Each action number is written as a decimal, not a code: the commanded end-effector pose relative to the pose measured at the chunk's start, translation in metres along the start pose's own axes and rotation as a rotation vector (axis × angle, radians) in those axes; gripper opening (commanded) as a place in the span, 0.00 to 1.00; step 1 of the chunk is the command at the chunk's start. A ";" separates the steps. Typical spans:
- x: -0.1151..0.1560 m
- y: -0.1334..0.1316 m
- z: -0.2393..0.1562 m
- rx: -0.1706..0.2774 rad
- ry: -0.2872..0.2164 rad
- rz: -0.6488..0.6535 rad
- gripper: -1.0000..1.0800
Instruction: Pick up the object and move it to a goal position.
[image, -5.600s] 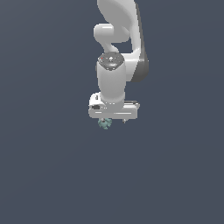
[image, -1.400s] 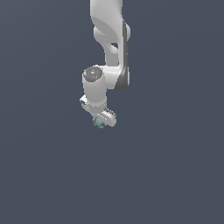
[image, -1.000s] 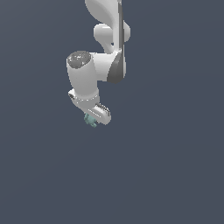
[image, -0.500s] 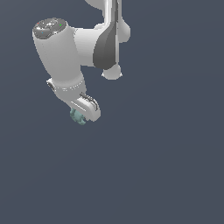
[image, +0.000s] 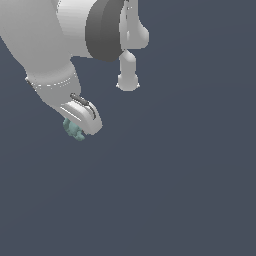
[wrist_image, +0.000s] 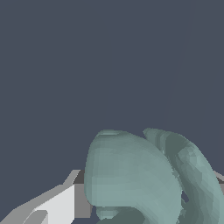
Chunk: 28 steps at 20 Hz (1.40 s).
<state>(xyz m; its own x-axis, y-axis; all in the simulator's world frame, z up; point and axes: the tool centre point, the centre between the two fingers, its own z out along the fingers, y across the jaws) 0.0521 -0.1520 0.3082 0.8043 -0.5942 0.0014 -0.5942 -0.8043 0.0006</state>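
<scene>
**Arm in the upper left, object at its tip**

The arm fills the upper left of the exterior view. The gripper sits at its lower end, left of centre, and the object sits just under it, touching. In the wrist view the object lies between the fingers, against one.

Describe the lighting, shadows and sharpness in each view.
Exterior view: flat, even light, no cast shadows on the grey backdrop; the gripper is sharp but the arm is cropped. Wrist view: the object fills only the lower part of the frame, faceted and softly shaded, without glare or blur.
</scene>
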 end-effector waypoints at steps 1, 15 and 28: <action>0.008 0.000 -0.013 0.000 -0.001 0.000 0.00; 0.044 0.001 -0.066 0.000 -0.001 -0.001 0.00; 0.057 0.001 -0.083 0.001 -0.001 0.000 0.00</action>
<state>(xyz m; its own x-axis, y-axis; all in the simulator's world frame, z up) 0.0971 -0.1861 0.3900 0.8046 -0.5939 -0.0001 -0.5939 -0.8046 0.0001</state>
